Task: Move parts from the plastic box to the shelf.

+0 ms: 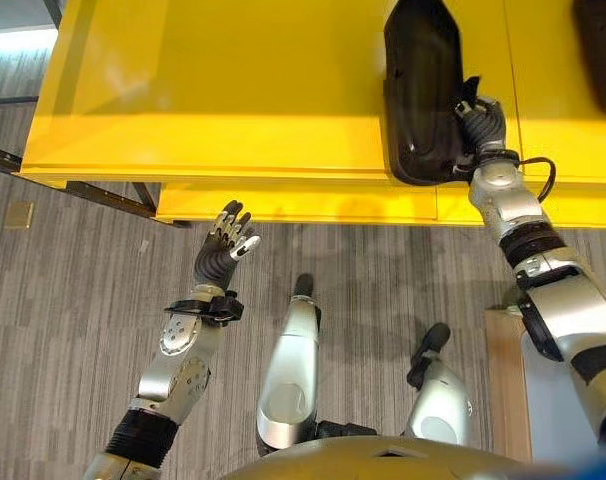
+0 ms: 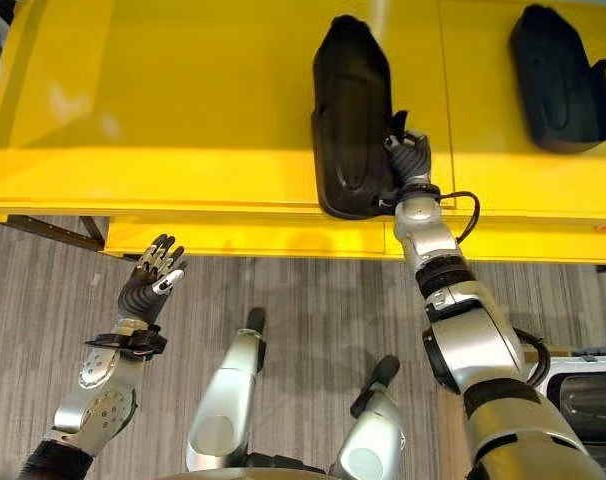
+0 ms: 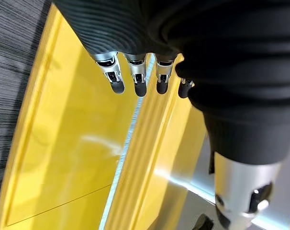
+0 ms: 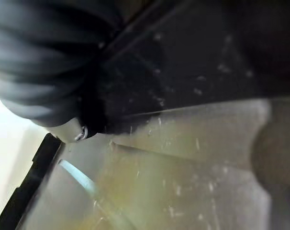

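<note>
Wide bare stretch across the left of the yellow shelf (image 2: pixel 163 90), open for a hand. On the right, a black part (image 2: pixel 351 110) blocks the middle, a second black part (image 2: pixel 560 75) stands far right, narrow gap between.

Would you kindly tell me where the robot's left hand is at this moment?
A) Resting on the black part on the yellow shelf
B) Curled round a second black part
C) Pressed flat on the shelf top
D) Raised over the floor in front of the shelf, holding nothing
D: the left hand hangs over the grey floor short of the yellow shelf, fingers relaxed and empty, while the right hand is at the black part.
</note>
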Available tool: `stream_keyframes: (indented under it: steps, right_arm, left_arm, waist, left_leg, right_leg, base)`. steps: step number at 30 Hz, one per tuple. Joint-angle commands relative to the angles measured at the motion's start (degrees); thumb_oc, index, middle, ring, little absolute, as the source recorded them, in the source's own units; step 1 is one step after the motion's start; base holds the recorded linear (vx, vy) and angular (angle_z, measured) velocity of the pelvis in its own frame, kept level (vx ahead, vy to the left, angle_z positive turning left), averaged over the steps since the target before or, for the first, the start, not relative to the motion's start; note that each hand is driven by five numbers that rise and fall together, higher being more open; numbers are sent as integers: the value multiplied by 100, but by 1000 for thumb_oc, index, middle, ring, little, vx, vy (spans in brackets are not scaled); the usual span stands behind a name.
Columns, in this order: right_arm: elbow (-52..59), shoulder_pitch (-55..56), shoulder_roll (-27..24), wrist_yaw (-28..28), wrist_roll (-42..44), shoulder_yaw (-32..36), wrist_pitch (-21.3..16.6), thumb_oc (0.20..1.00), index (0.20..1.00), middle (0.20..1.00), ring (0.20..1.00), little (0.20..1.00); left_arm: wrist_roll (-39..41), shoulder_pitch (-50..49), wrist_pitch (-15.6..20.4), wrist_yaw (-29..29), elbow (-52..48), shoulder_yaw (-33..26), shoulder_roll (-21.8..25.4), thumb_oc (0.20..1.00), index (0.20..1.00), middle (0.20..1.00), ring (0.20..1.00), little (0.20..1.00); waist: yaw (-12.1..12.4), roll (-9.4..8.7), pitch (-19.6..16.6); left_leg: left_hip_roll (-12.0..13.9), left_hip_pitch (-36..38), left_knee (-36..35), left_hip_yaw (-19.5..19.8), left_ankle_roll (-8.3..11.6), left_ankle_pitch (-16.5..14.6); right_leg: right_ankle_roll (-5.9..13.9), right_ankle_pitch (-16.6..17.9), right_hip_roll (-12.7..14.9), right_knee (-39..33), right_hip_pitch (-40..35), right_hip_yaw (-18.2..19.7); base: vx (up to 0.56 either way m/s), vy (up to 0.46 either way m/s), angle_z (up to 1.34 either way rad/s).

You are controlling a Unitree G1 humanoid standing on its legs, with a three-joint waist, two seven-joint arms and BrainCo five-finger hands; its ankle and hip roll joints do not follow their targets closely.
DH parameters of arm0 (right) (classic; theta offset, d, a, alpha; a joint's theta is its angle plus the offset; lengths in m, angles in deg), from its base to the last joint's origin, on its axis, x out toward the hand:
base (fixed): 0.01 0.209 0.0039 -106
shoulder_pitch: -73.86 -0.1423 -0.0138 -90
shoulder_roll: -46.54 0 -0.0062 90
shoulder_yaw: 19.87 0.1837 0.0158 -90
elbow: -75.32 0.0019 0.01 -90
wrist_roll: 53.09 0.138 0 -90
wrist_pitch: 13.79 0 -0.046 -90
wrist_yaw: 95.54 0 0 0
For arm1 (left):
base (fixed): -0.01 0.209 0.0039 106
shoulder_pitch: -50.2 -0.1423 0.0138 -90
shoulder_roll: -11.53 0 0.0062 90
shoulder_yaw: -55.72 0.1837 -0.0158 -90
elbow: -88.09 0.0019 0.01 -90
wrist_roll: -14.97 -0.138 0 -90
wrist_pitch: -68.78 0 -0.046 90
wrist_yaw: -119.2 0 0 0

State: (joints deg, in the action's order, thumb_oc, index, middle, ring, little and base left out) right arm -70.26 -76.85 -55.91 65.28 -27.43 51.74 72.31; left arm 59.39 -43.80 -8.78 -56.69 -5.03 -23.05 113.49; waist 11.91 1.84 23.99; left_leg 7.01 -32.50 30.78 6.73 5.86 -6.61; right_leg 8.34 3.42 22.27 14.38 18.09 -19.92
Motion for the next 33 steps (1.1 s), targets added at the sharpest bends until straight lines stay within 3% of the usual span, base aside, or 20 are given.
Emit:
stream_keyframes:
  steps: [1,2,15,33]
  right_arm:
    - [223,-173,-178,-138,13,115,-415,200,200,200,200,200]
    - [77,-230,-235,-115,93,101,-426,200,200,200,200,200]
    - [-1303,-1557,-863,-63,354,-256,-435,200,200,200,200,200]
    - [-1851,-2238,-985,-87,863,-352,-446,200,200,200,200,200]
  left_arm:
    - [108,-122,342,4,-323,178,138,1000,1000,1000,1000,1000]
    - [121,-94,354,16,-317,223,132,1000,1000,1000,1000,1000]
    - [235,13,438,-2,-302,425,287,1000,1000,1000,1000,1000]
    - [312,179,509,53,-302,582,384,1000,1000,1000,1000,1000]
  waist:
    - [61,-48,-220]
    - [49,-43,-184]
    - [115,-24,-79]
    - [353,-25,-21]
  left_leg:
    - [131,444,-565,-313,-26,210]
    - [131,403,-467,-271,2,49]
    - [87,193,-415,-214,-40,30]
    - [-19,-148,-276,-87,-119,-40]
  right_leg:
    - [60,-797,128,1254,-43,245]
    - [89,-948,121,1348,-14,284]
    - [73,-995,121,1442,188,297]
    - [125,-993,86,1514,391,199]
  base:
    - [0,0,0]
    - [30,-36,-6]
    - [4,-3,0]
    - [5,-2,2]
